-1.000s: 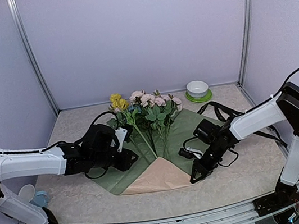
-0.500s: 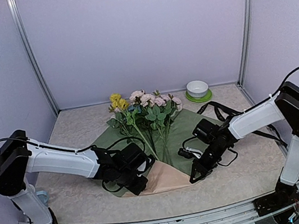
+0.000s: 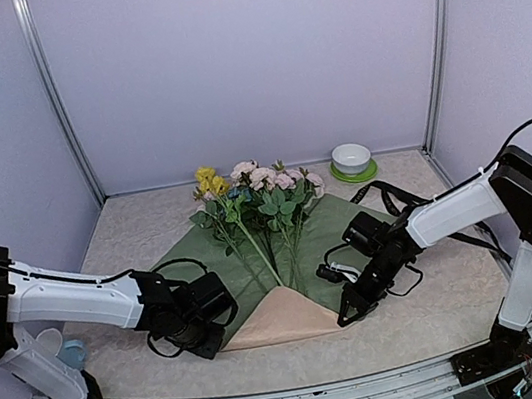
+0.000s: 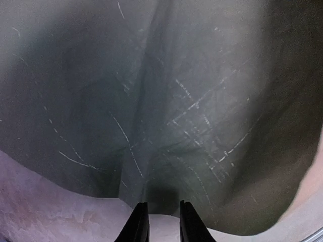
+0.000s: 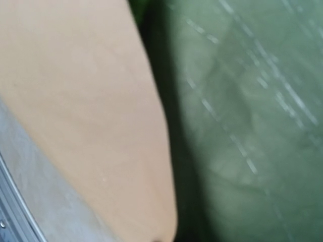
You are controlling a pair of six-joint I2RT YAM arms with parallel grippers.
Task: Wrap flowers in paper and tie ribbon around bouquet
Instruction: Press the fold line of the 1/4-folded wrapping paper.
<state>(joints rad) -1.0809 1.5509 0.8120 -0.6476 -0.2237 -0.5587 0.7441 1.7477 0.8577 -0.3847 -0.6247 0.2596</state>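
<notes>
The left jaws are standing narrowly apart, a slim gap showing between the black fingertips (image 4: 139, 224). They are meeting the near edge of the thin sage-green wrapping sheet (image 4: 166, 101); I cannot tell whether they are pinching it. The right jaws are sitting fully closed, low at that sheet's right side, and I cannot tell whether they are gripping anything. The peach-tan wrapping sheet (image 3: 280, 321) is lying between the two sets of jaws. The bunch of pink, blue and yellow artificial flowers (image 3: 257, 193) is lying on the green sheet beyond both jaws, blooms pointing away. Everything is resting on the pale marbled counter (image 3: 129, 231).
</notes>
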